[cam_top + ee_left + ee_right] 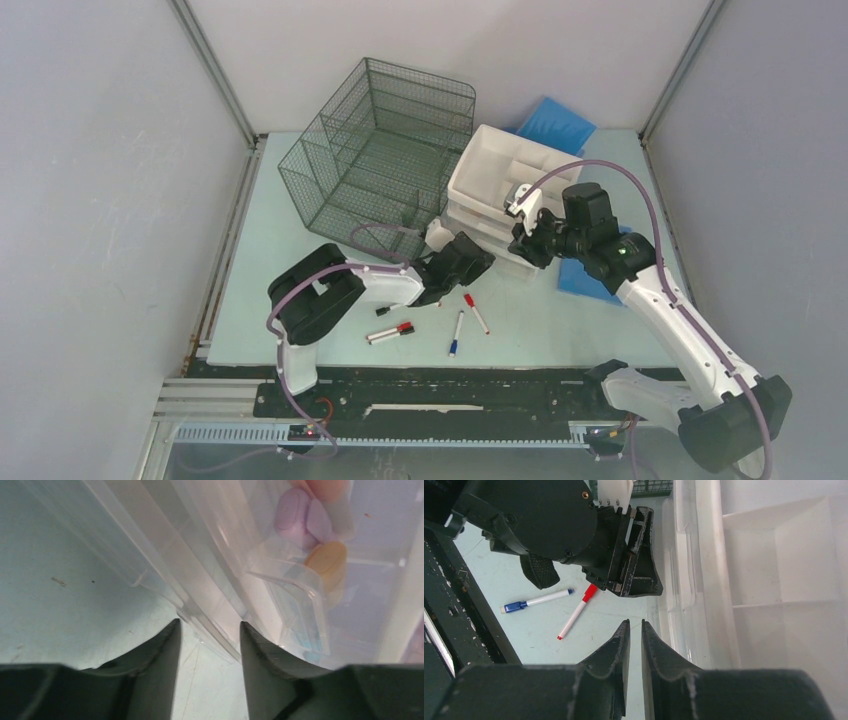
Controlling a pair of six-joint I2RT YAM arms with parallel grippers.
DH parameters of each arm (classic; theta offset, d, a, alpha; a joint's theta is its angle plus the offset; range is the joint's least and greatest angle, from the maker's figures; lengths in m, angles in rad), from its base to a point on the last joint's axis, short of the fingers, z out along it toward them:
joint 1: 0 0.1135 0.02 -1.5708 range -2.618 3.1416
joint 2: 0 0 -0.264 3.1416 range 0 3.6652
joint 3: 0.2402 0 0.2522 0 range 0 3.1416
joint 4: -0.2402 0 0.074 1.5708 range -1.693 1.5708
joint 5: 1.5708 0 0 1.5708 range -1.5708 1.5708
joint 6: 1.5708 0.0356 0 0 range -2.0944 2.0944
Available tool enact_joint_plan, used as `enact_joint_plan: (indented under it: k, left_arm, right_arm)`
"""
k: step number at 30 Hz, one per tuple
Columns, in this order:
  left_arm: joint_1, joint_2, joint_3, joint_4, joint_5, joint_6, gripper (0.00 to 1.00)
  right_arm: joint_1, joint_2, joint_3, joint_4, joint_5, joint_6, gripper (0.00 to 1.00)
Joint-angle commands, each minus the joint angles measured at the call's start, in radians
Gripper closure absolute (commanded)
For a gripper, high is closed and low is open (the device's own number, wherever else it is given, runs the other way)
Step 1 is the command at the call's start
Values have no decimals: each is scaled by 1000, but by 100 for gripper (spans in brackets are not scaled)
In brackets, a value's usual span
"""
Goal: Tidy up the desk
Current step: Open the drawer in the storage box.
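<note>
Jaws of the left gripper (207,629) stand moderately apart, and we see nothing clamped between them. The clear lower edge of the white drawer unit (468,178) reaches just up to their gap. Jaws of the right gripper (635,626) are almost closed, with only a thin slit between them, and they hold nothing. They hang just beside the front wall of the drawer unit.

The desk (270,260) lies directly below both pairs of jaws and carries the drawer unit. It is a flat, matte top of pale mint-green colour, with a few small dark specks near the drawer unit.

In front of the drawer unit a red marker (576,612) and a blue marker (536,601) lie on the desk, near each other but not touching. Just left of the drawer unit stands a dark wire-mesh organizer (385,165). Behind the drawer unit we see a blue sheet (556,124).
</note>
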Motion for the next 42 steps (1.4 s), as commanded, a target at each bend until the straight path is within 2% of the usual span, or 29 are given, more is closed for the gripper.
enact_joint_plan:
  k: [1,16,29,33,42]
  left_arm:
    - [2,-39,4,-133,-21,-4,53]
    - [-20,-161,-154,-143,5,-9,54]
    - [-27,-238,-240,-97,46,55,52]
    - [-30,-299,-259,-51,31,145,49]
    - [-31,-433,-347,196,101,438,36]
  right_arm:
    - [9,14,41,2,22,-12,79]
    - [-5,80,42,27,188,23,80]
    - [-20,112,40,43,280,36,79]
    - [-26,108,40,35,256,24,77]
    - [-18,64,40,6,127,-16,59]
